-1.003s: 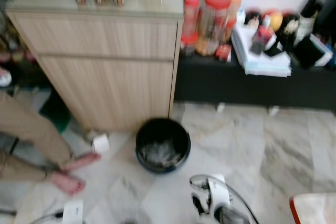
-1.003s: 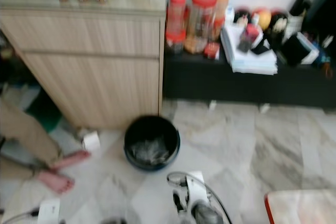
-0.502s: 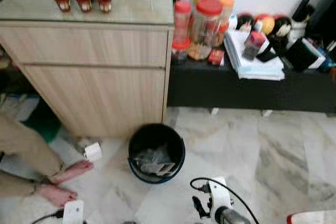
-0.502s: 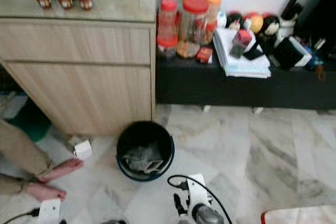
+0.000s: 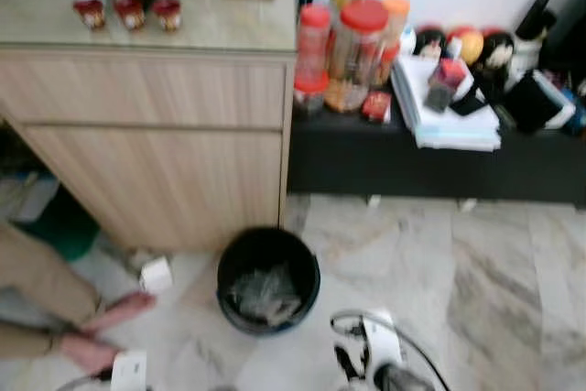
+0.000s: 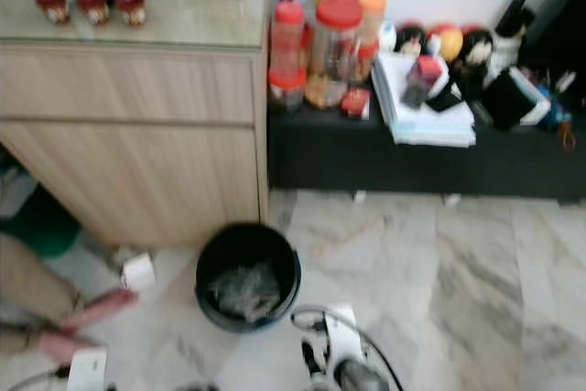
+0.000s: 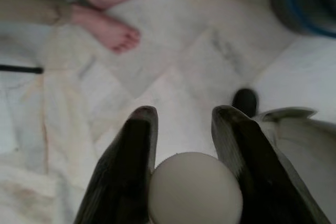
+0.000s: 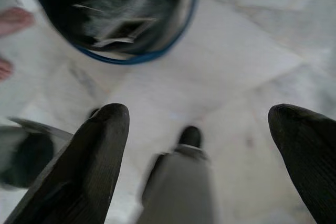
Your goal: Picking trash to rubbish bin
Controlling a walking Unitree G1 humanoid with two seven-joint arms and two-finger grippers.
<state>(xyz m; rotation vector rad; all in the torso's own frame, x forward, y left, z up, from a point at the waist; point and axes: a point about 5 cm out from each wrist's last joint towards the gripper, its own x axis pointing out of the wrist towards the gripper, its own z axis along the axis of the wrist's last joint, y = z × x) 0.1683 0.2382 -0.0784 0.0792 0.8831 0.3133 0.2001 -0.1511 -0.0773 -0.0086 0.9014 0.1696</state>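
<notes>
Left tool (image 7: 181,129), clamped on a pale ball (image 7: 195,188), should be carried squarely over the black bin (image 5: 268,278) before releasing; right tool (image 8: 205,129) gapes wide, empty.

Wooden cabinet (image 5: 174,135), red-lidded jars (image 5: 352,43), a person's bare feet (image 7: 113,11).

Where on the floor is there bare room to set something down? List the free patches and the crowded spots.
Free: the marble floor right of the black bin, in front of the low black shelf. Crowded: left of the bin, where a small white roll and a person's bare feet lie beside the wooden cabinet. The shelf top is packed with jars and papers.
</notes>
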